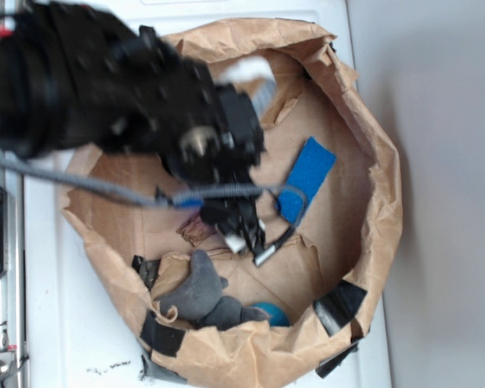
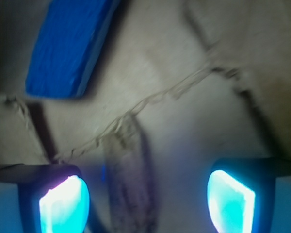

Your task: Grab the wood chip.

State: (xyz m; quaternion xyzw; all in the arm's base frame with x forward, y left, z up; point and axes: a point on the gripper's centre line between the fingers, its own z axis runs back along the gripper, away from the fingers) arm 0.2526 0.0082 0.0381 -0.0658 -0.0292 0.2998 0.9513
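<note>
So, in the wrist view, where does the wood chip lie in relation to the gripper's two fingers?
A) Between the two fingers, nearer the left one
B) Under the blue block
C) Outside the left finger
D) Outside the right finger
A: the wood chip runs lengthwise in the gap of the open gripper, closer to the left finger, while the blue block lies apart above.

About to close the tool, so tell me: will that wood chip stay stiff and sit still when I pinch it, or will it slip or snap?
The wood chip looks like a thin, rough sliver, so probably stiff and very light. Its coarse grain should resist slipping. Being slim, it might crack under hard squeezing. It lies flat on the wrinkled brown paper, so it shouldn't roll, though the open tool could nudge it sideways.
</note>
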